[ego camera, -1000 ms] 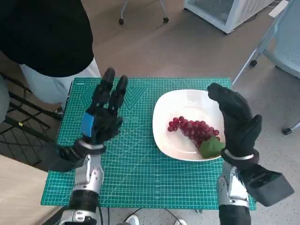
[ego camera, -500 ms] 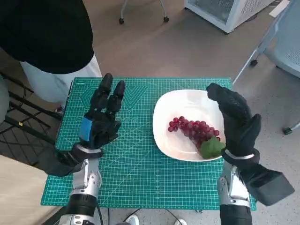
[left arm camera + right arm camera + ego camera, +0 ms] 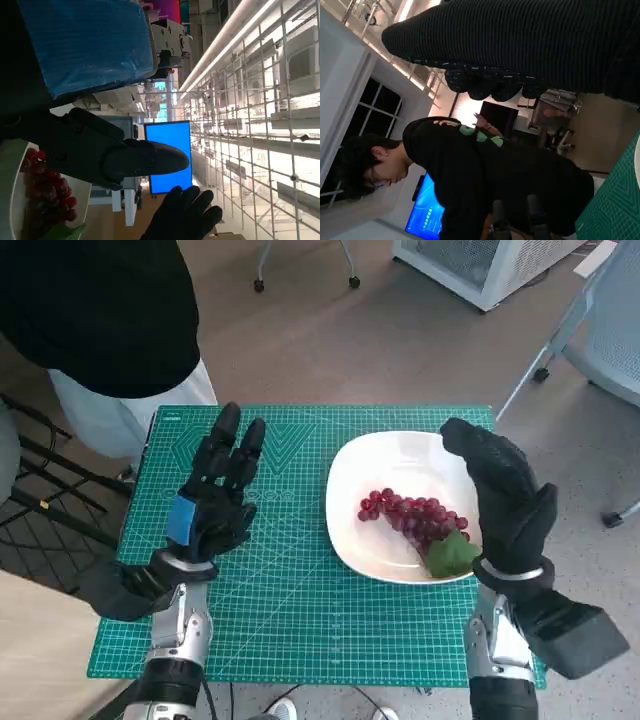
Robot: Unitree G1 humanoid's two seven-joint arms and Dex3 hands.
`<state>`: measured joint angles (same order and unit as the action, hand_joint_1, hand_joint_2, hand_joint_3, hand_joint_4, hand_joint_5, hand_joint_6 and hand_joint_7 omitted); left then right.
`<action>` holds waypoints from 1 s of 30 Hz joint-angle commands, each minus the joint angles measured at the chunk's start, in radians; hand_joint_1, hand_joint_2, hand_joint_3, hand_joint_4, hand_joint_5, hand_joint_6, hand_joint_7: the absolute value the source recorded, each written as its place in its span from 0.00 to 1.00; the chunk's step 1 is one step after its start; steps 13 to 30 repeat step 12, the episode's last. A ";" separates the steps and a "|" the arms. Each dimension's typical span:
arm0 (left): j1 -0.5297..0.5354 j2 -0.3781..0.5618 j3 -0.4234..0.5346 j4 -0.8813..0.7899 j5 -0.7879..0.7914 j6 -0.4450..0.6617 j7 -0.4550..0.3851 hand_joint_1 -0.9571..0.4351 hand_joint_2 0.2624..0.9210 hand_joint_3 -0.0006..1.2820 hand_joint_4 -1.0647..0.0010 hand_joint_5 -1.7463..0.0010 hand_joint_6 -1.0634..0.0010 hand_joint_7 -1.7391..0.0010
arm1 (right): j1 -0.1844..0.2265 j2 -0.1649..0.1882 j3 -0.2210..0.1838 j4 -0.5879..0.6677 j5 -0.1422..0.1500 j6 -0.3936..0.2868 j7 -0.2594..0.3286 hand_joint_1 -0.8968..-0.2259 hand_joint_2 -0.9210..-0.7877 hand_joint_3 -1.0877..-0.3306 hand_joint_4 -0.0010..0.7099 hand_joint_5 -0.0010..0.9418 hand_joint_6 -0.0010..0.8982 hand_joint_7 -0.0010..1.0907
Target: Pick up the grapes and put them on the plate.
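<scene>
The grapes (image 3: 412, 516) are small, round and dark red, a bunch with a green leaf (image 3: 452, 554) at one end (they lie on the white plate (image 3: 370, 465)). The left hand (image 3: 213, 502) and right hand (image 3: 505, 498) hold nothing, the left hand's fingers spread apart above the worktop.

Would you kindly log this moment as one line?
grapes: on plate | left hand: open, raised | right hand: open, beside plate | task: placed

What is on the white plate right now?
The grapes, a red bunch with a green leaf, lie on the plate. The right hand covers the plate's right edge, so nothing can be told there.
</scene>
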<state>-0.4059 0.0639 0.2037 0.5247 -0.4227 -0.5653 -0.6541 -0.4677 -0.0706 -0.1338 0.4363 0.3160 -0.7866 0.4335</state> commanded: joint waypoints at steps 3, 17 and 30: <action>0.019 0.000 -0.009 -0.024 0.029 -0.025 0.016 0.16 1.00 0.32 0.98 1.00 0.91 1.00 | 0.021 0.001 0.003 -0.001 -0.007 0.014 -0.003 0.29 0.00 0.53 0.52 0.00 0.14 0.33; 0.017 -0.012 -0.001 -0.012 0.016 -0.030 0.028 0.17 1.00 0.31 0.95 0.99 0.88 0.99 | 0.020 0.002 0.004 0.007 -0.014 0.009 -0.006 0.29 0.00 0.53 0.52 0.00 0.13 0.34; 0.017 -0.012 -0.001 -0.012 0.016 -0.030 0.028 0.17 1.00 0.31 0.95 0.99 0.88 0.99 | 0.020 0.002 0.004 0.007 -0.014 0.009 -0.006 0.29 0.00 0.53 0.52 0.00 0.13 0.34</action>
